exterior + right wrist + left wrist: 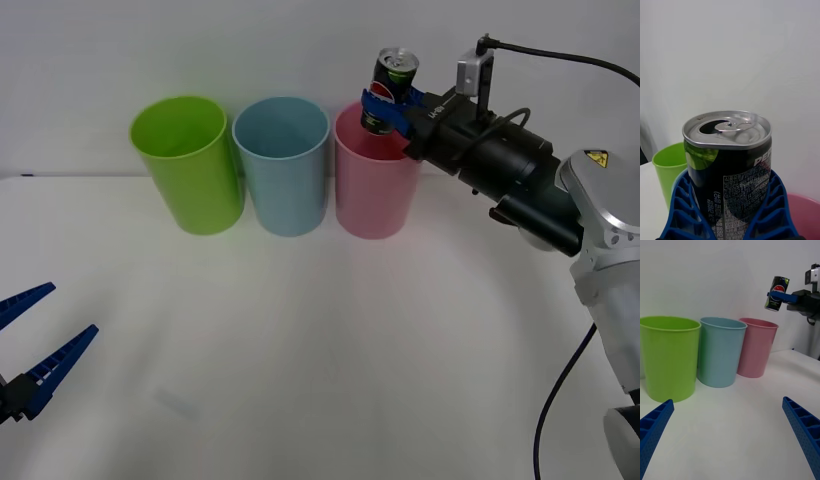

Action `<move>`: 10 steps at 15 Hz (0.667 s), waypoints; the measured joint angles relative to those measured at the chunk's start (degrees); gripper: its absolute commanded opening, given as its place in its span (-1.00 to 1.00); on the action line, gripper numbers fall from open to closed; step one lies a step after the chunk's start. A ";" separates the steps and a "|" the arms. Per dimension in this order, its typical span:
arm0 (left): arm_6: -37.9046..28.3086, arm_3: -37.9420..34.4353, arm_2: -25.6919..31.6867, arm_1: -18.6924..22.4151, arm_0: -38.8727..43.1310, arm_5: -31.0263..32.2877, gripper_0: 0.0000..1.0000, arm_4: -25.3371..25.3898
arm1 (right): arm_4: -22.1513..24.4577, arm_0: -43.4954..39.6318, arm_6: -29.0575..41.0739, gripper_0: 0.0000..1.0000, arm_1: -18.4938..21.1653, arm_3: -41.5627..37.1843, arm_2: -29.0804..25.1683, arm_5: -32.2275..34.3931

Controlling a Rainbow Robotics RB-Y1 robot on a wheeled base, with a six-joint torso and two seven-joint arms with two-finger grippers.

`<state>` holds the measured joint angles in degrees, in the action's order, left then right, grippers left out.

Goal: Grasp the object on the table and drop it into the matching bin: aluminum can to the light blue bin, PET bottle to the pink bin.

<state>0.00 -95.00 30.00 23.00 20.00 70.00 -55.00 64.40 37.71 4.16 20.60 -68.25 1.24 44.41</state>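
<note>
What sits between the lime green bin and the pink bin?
The tall round light blue plastic bin stands between the lime green plastic bin and the pink plastic bin, as the front view shows. The left wrist view gives the same order.

A lab test bench: bare white table [300, 350], blank white wall [250, 50], cabled robot arm [520, 180].

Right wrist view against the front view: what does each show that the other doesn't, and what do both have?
Right wrist view alone: the aluminum can close up, its opened pull-tab top, small print on its side.

Front view alone: the whole row on the table, with the light blue bin in the middle, and the left gripper open, well above the table at the picture's left edge.

Both: the right gripper shut on the can, held above the pink bin, and the lime green bin.
</note>
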 measured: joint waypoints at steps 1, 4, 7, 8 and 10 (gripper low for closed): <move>0.00 0.00 0.00 0.00 0.00 0.00 1.00 0.00 | 0.20 1.94 -0.05 -1.00 -0.36 2.13 0.00 0.03; 0.00 0.00 0.00 0.00 0.00 0.00 1.00 0.00 | 0.90 6.43 -0.47 -1.00 -1.82 7.85 0.05 0.07; 0.00 0.00 0.00 0.00 0.00 0.00 1.00 0.00 | 2.20 10.30 -0.82 -1.00 -4.07 12.69 0.01 0.07; 0.00 0.00 0.00 0.00 0.00 0.00 1.00 0.00 | 2.59 11.64 -0.92 -1.00 -4.95 14.24 0.00 0.07; 0.00 0.00 0.00 0.00 0.00 0.00 1.00 0.00 | 3.27 14.22 -1.17 -1.00 -6.45 17.22 0.05 -0.07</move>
<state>0.00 -95.00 30.00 23.00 20.00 70.00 -55.00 67.66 51.93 2.99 14.15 -51.03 1.28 44.35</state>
